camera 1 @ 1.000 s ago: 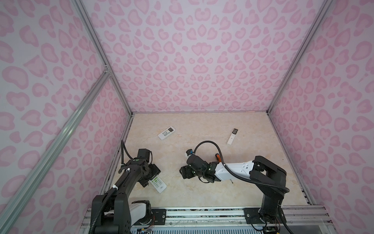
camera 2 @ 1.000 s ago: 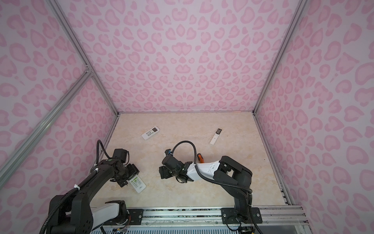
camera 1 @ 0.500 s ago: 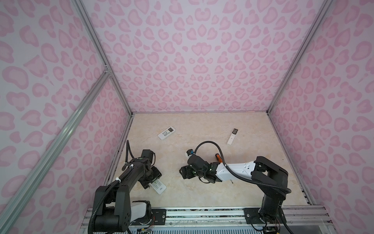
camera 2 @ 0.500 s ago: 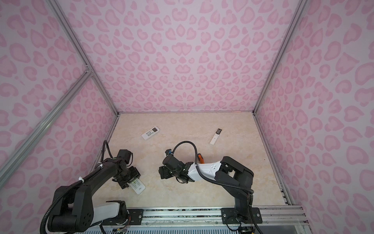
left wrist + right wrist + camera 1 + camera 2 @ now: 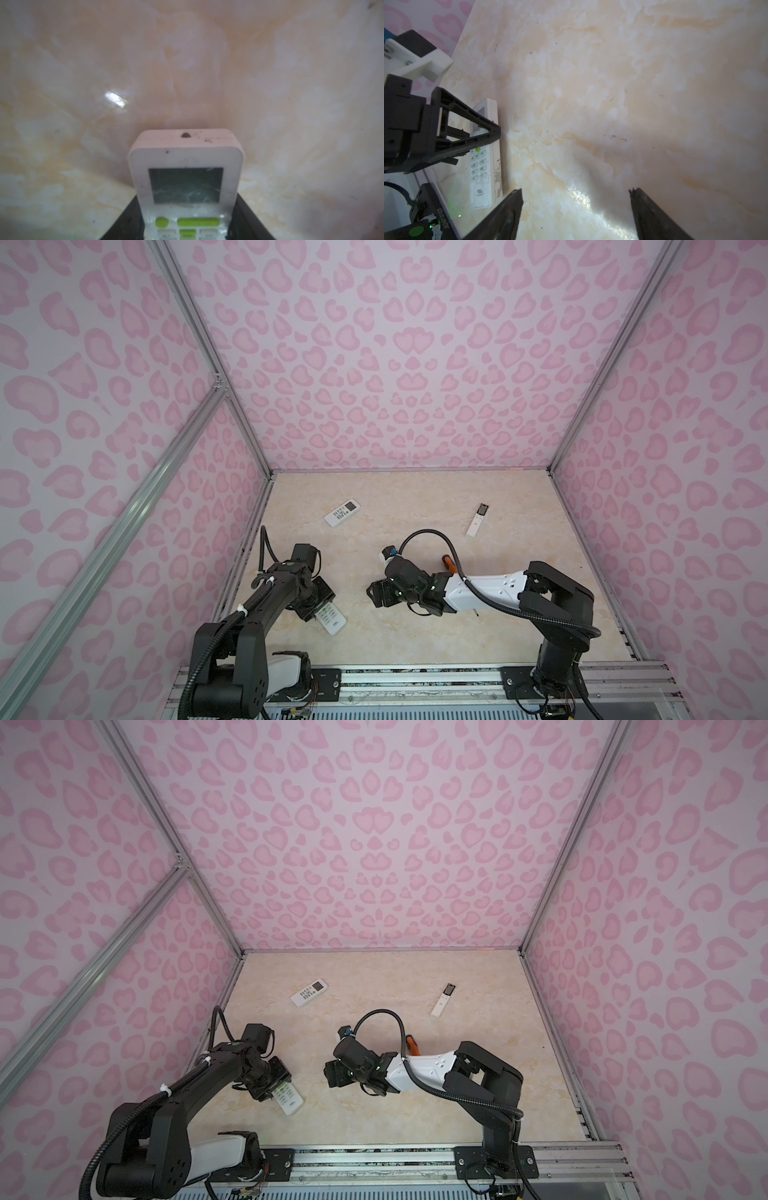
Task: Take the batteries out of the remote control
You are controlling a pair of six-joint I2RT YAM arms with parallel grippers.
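The remote point(image 5: 331, 617) lay button-side up at lower left in both top views; its batteries were unseen, probably inside its back. It looked light, stiff and slick, best pinched across its long sides. The left gripper point(image 5: 318, 605) straddled it, grip uncertain. The right gripper point(image 5: 575, 193) gaped wide and empty. Bare table point(image 5: 415, 635) lay rightward, the left wall point(image 5: 208, 572) close.

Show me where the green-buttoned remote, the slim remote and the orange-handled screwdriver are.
green-buttoned remote point(image 5: 186, 185): left wrist view, on its display screen.
slim remote point(image 5: 476, 521): in a top view, mid-length on its white body.
orange-handled screwdriver point(image 5: 411, 1043): in a top view, on the visible bit of orange handle beside the right arm.
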